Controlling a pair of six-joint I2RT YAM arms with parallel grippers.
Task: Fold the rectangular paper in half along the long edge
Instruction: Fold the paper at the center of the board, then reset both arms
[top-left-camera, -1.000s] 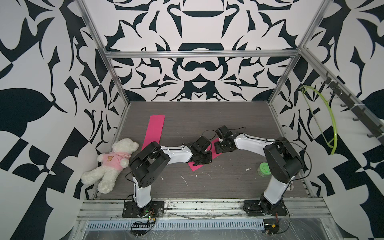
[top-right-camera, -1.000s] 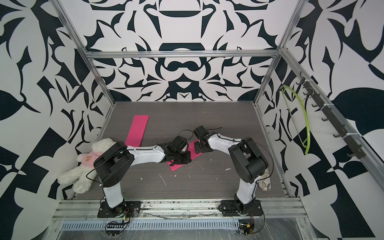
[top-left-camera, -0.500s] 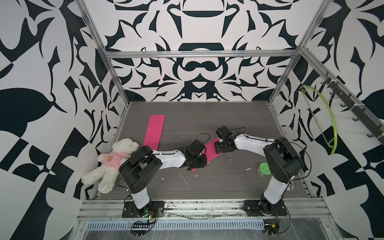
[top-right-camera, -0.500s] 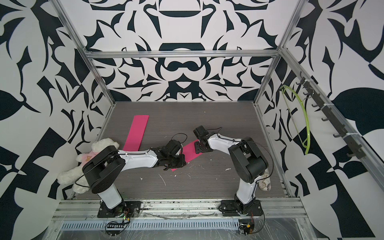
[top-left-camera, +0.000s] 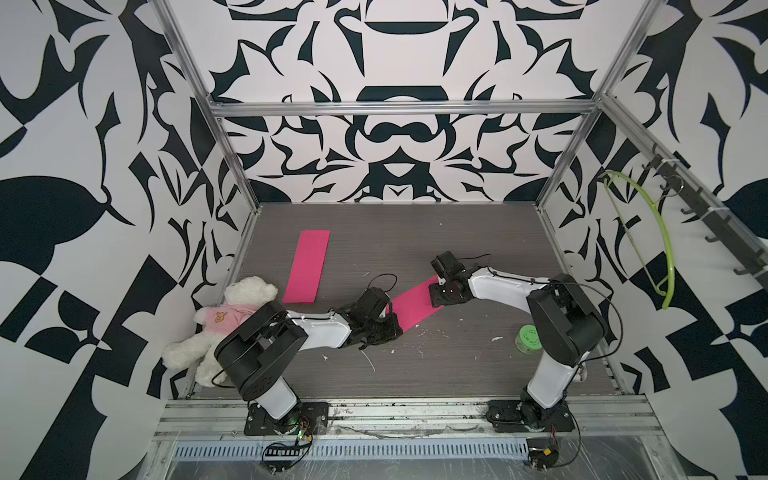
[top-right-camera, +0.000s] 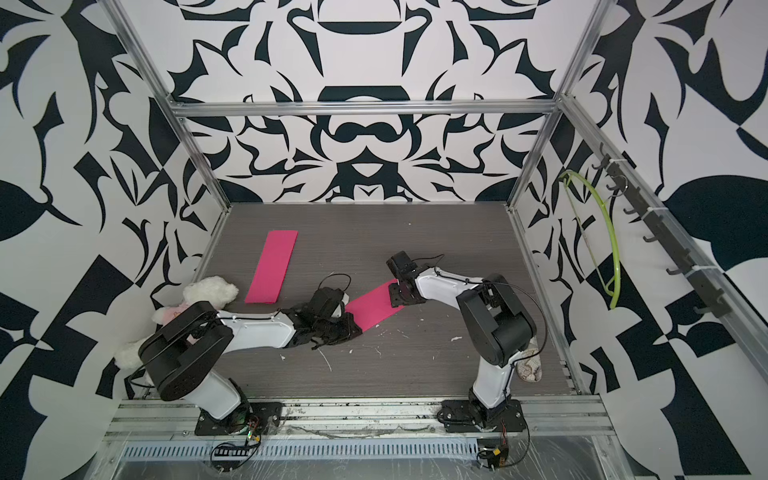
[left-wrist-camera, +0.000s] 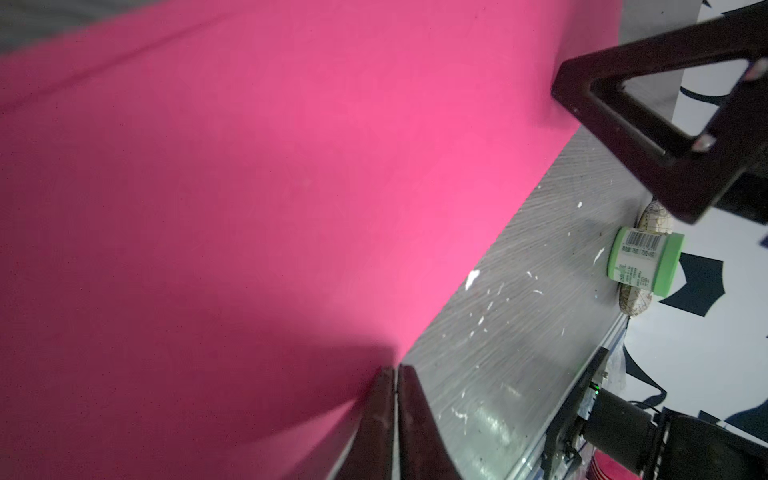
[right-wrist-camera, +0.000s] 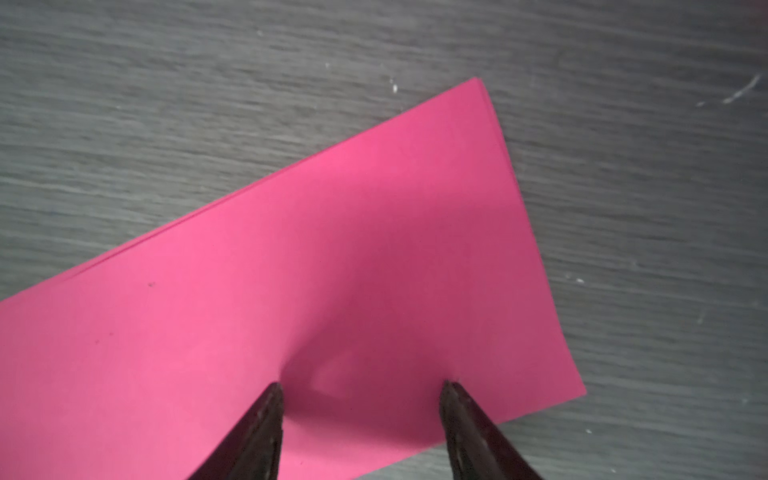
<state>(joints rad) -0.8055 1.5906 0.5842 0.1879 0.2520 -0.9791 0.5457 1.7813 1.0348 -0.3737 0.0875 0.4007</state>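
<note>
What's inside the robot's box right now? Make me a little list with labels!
working on: pink folded paper, flat on the grey table
left fingers: shut, tips at the paper's long edge
right fingers: open, both tips pressing the paper's end
spare: second pink paper, lying apart, farther back
extras: teddy bear near the left arm; green jar near the right arm

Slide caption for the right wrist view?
Open right claw, both tips on the folded pink paper, grey table beneath.
</note>
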